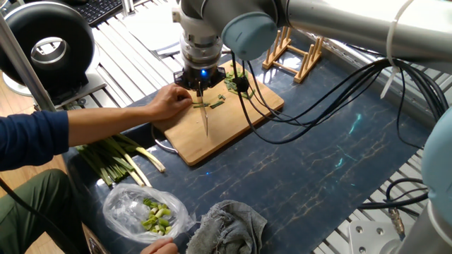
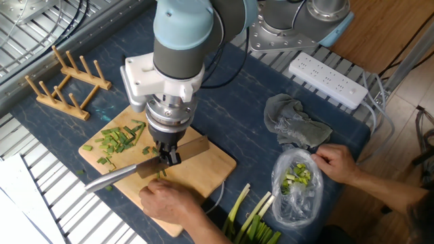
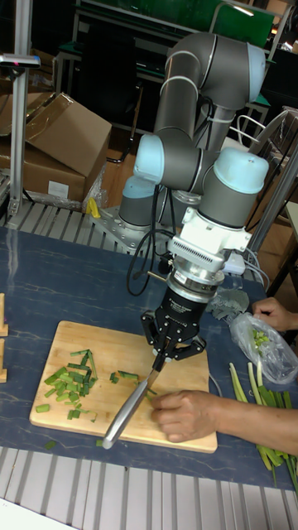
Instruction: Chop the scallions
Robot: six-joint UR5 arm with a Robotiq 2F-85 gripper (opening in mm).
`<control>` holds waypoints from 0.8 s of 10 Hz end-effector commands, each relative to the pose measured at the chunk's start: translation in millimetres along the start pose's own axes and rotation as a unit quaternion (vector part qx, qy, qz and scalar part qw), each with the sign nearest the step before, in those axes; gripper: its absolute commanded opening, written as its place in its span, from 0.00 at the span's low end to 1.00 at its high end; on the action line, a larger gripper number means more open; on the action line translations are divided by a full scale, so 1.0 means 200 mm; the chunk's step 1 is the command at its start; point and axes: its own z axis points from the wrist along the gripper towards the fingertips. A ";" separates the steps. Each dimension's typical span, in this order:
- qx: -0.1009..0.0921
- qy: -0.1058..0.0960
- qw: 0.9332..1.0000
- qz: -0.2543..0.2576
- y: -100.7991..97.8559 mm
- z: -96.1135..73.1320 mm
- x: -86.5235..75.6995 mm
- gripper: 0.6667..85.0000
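Note:
My gripper (image 2: 166,157) is shut on a knife (image 2: 139,171) with a steel handle, its blade down across the wooden cutting board (image 2: 211,169). A person's hand (image 2: 169,202) presses thin green scallions (image 1: 206,104) to the board just beside the blade. Several short cut scallions bits (image 2: 121,139) lie in a pile at the board's far end, also visible as cut bits (image 3: 70,385) left of the knife handle (image 3: 128,410). The stalk under the hand is mostly hidden. My gripper (image 1: 200,83) hangs straight over the board, and my gripper (image 3: 165,354) sits just above the hand (image 3: 186,414).
A thicker bundle of stalks with white bases (image 1: 116,159) lies off the board. A second hand holds a clear plastic bag (image 2: 295,186) of pale chunks, next to a grey cloth (image 2: 295,125). A wooden rack (image 2: 64,85) and a power strip (image 2: 329,78) stand farther off. Cables (image 1: 318,99) trail over the table.

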 end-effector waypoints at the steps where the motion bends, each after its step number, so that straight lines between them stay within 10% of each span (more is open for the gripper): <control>1: 0.005 -0.014 1.000 -0.002 -0.01 -0.02 -0.04 0.01; 4: 0.012 -0.010 1.000 -0.003 -0.02 -0.04 -0.03 0.01; 8: 0.044 -0.055 0.995 -0.076 -0.10 -0.05 -0.18 0.01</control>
